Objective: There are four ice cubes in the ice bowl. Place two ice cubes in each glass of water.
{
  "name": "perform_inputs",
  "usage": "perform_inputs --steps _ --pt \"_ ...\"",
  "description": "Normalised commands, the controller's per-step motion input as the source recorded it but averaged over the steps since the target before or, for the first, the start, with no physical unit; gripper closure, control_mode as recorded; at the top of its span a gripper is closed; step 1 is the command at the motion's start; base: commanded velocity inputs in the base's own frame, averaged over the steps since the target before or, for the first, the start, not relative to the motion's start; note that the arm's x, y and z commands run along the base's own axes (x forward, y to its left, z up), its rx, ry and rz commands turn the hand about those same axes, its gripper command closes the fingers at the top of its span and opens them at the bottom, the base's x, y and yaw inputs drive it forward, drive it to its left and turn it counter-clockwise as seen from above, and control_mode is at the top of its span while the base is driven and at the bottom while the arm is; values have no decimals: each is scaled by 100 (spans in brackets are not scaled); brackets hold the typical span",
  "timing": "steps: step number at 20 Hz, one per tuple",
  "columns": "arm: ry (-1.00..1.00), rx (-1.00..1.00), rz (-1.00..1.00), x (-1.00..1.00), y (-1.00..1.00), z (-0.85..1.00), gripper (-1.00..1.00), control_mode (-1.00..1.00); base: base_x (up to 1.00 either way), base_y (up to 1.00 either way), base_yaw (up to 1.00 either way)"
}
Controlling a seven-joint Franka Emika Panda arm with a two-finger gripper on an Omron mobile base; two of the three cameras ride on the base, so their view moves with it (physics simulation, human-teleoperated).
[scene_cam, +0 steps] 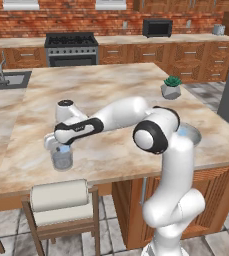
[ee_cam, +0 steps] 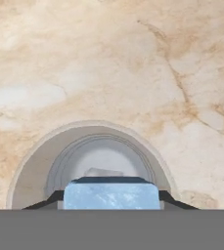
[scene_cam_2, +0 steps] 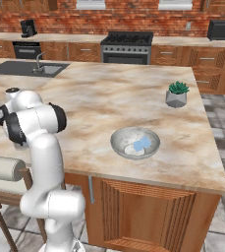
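1. Gripper (ee_cam: 111,195) is clamped on 1 light-blue ice cube (ee_cam: 112,194), which sits between the 2 dark fingertips (ee_cam: 168,197) in the hand view.
2. Directly under that cube lies the round mouth of a glass of water (ee_cam: 91,163), its pale rim arching around the cube, with the marbled counter (ee_cam: 133,73) beyond it.
3. From the left base view, the hand (scene_cam: 53,141) hangs over the same glass of water (scene_cam: 62,158), which stands near the front edge of the island, just beyond a chair back (scene_cam: 59,195).
4. A bit of blue shows at the glass mouth in that view; I cannot tell whether it is the held cube or another already in the water.
5. Farther right on the island, the ice bowl (scene_cam_2: 119,142) sits near the front edge, well apart from the glass.
6. Inside the ice bowl lie light-blue ice cubes; how many cubes are there I cannot tell.
7. Farther back stands a small grey pot with a green plant (scene_cam_2: 177,95).
8. Against the brick wall are a stove (scene_cam_2: 126,47) and a microwave (scene_cam_2: 35,69).
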Motion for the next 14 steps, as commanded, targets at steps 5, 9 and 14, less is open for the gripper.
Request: perform_inputs --steps 5,9,14 --pt "0 0 0 1 5 -13 100 -100 0 0 0" --pt "0 0 -2 0 26 -1 100 -100 0 0 0" --pt "0 0 0 0 12 -12 100 -100 0 0 0"
